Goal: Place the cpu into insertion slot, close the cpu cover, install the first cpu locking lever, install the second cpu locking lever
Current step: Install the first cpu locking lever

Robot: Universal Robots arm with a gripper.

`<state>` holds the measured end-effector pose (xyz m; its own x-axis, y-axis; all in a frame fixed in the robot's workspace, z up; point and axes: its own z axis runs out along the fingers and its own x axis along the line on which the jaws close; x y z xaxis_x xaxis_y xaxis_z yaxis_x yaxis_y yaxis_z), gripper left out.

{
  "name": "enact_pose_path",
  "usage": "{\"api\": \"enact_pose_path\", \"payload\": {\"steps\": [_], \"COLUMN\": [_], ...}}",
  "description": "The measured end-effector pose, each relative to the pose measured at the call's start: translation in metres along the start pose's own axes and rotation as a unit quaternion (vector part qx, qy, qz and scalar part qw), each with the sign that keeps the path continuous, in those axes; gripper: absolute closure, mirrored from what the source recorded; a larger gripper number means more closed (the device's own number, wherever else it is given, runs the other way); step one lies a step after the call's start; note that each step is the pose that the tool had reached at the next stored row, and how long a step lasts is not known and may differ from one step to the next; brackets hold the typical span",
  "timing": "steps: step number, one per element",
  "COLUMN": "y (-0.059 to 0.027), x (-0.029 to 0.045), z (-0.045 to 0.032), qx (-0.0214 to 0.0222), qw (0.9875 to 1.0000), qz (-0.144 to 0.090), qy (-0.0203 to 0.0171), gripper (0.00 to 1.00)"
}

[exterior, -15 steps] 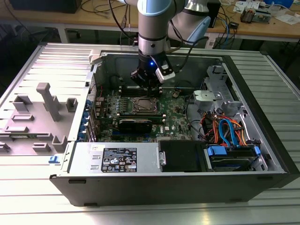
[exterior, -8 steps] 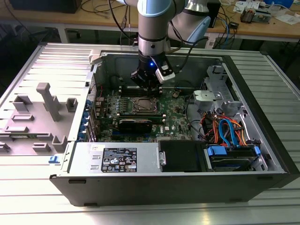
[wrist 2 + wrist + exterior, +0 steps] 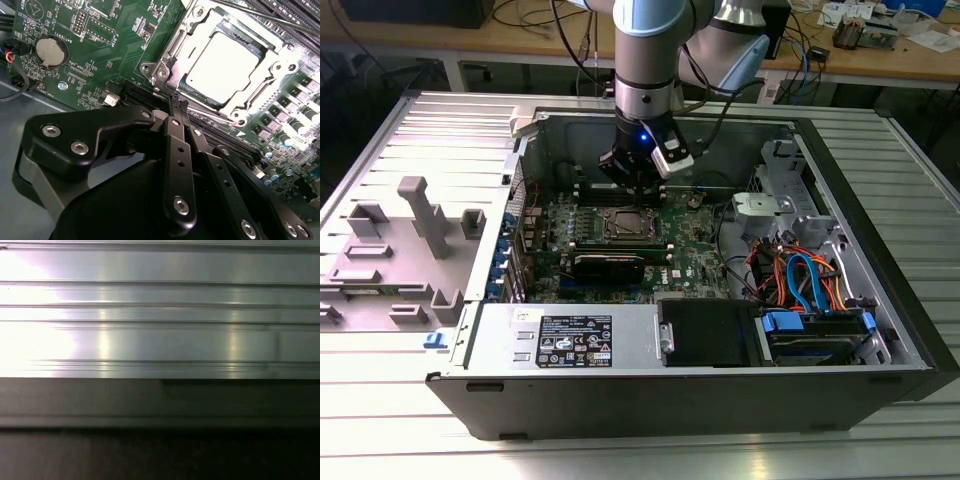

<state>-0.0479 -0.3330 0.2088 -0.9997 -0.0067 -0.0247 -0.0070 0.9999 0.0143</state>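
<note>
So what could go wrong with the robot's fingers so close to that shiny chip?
The fingers look closed, with nothing between them, and hang just beside the cpu, which sits in the insertion slot with the cpu cover down over it. A small slip could scrape the cpu's top or bump the cover. The long black slot lies right under the fingers, so going lower might hit it.

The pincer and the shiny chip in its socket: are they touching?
Apart. In the second wrist view the pincer ends with its tips together beside the cover, and the cover's metal edge lies between it and the chip.
</note>
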Motion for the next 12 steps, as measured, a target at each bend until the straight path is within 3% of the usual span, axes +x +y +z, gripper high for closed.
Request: {"api": "enact_pose_path", "payload": {"steps": [12], "y": [-0.0027], "x": [0.0], "z": [0.0024], "qx": [0.0001], "qw": [1.0], "qz": [0.0], "qy": [0.0001], "gripper": [0.89]}}
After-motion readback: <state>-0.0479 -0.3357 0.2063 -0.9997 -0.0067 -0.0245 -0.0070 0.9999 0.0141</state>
